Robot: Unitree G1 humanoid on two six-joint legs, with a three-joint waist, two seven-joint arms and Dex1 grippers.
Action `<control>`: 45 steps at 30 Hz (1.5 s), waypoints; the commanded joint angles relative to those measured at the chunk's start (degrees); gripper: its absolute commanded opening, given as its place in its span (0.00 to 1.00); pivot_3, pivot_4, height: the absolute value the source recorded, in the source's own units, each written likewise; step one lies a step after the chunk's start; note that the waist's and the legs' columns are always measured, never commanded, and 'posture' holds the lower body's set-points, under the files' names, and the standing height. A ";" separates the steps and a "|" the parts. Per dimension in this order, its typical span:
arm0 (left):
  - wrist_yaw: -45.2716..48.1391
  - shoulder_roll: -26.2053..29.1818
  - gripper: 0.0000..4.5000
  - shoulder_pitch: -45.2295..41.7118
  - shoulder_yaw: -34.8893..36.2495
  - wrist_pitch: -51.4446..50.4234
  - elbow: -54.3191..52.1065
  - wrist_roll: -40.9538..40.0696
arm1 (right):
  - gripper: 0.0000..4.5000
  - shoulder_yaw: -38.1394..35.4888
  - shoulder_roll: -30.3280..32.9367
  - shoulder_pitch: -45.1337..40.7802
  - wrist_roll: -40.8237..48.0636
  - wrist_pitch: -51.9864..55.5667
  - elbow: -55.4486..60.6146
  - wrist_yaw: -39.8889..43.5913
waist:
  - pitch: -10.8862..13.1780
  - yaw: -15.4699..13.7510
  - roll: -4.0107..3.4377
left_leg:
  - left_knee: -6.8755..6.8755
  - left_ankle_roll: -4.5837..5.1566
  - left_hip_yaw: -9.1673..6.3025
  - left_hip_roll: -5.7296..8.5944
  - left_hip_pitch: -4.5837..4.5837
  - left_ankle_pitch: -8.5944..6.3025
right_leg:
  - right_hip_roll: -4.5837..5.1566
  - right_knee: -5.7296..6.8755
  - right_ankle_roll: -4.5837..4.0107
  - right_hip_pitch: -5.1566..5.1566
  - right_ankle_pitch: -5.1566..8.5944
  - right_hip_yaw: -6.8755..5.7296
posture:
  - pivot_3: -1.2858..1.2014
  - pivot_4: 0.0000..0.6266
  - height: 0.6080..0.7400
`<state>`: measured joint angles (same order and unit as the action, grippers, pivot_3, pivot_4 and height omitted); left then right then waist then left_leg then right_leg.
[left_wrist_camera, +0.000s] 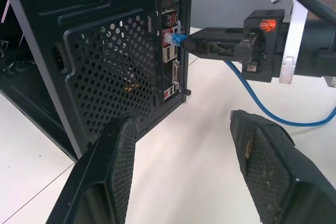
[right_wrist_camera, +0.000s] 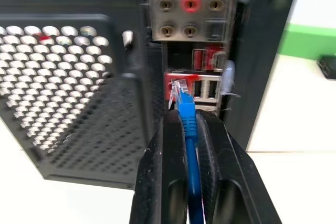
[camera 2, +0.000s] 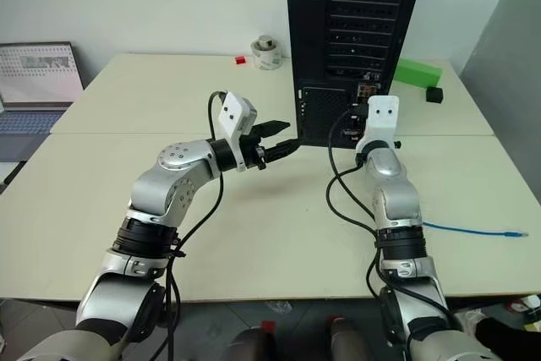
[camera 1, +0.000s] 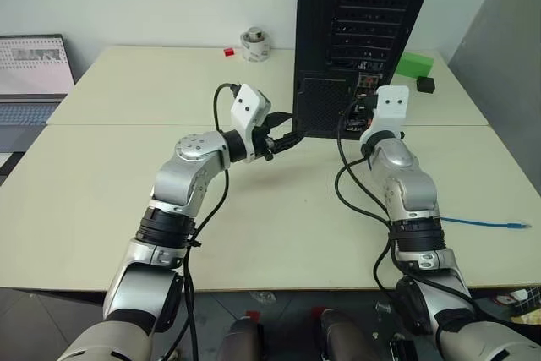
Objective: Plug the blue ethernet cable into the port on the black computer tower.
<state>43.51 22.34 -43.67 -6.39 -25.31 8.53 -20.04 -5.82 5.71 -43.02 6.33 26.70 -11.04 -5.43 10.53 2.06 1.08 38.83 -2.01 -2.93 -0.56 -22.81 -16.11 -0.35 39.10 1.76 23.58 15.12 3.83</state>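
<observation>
Cable point(right_wrist_camera: 187, 116) plug sitting at the tower's point(left_wrist_camera: 100, 66) port point(right_wrist_camera: 178, 85), seating unclear | right end effector point(right_wrist_camera: 188, 129) clenching the cable | left end effector point(left_wrist_camera: 184, 156) hanging released nearby | risking: plug tilting, jamming on the port rim, slipping between pads.

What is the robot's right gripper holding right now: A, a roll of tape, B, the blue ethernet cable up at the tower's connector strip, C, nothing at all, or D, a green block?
B: the right gripper has its jaws shut on the blue ethernet cable, plug at the black computer tower connector strip.
</observation>
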 commanded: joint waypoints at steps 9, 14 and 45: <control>0.54 -0.18 0.65 -1.82 1.16 0.01 -2.06 0.02 | 0.00 -1.85 -2.94 -1.84 -0.01 0.25 1.69 -3.80 | 0.00 0.01 0.00 | 0.00 0.00 0.01 0.01 0.00 0.00 | 0.00 -0.01 0.00 0.00 0.00 0.03 | 0.52 0.24 1.00; 2.80 0.40 0.65 -3.23 0.13 -1.03 -1.60 0.05 | 0.00 -1.75 -3.94 -3.90 -0.09 -0.01 0.24 -4.38 | 0.00 0.20 0.00 | -0.02 0.00 0.02 0.00 -0.01 0.00 | -0.01 -0.01 0.00 0.02 0.00 0.02 | 0.52 0.24 1.00; 7.68 0.90 0.65 -5.30 -0.42 1.98 4.18 5.48 | 0.45 1.16 2.24 -3.38 -1.26 -1.90 -3.94 6.04 | 0.01 1.99 -0.01 | -0.10 0.04 0.05 -0.03 -0.09 0.02 | -0.06 -0.07 0.01 0.12 -0.06 0.11 | 0.52 0.24 1.00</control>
<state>50.90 22.88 -48.10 -7.38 -24.82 13.41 -15.05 -5.28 6.77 -47.00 5.64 24.97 -18.84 -0.75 10.53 4.05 1.07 38.72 -1.97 -2.86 -0.57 -22.96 -16.08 -0.37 39.03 1.78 23.78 15.06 3.96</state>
